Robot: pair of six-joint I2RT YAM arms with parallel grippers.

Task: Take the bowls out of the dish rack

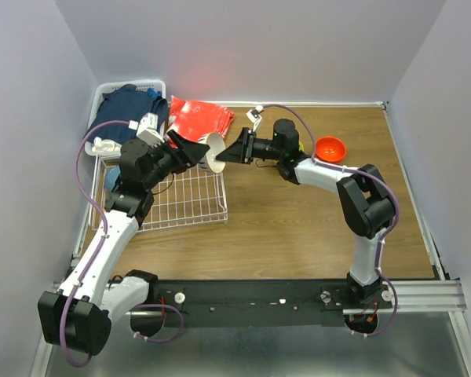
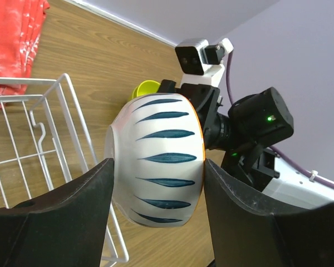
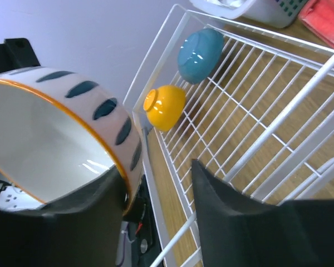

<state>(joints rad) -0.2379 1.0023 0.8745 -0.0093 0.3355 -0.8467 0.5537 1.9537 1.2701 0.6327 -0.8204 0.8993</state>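
White bowl [image 1: 214, 151], blue ribs and orange rim: in the air on its side, over the right edge of the dish rack [image 1: 184, 203], mouth toward the right arm. Left jaws clamped on it, one finger each side. Right jaws partway apart, straddling the rim: one finger on the inner side, the other outside with a visible gap to the wall.

Inside the rack: yellow-orange bowl [image 3: 164, 105] and blue bowl [image 3: 200, 47], near each other along one edge.

On the desk [image 1: 298, 236]: red-orange bowl [image 1: 330, 148] upright beside the right arm, lime green bowl [image 2: 145, 89] under that arm.

Beyond the rack: basket of dark clothes [image 1: 129, 102], red cloth [image 1: 198, 118].
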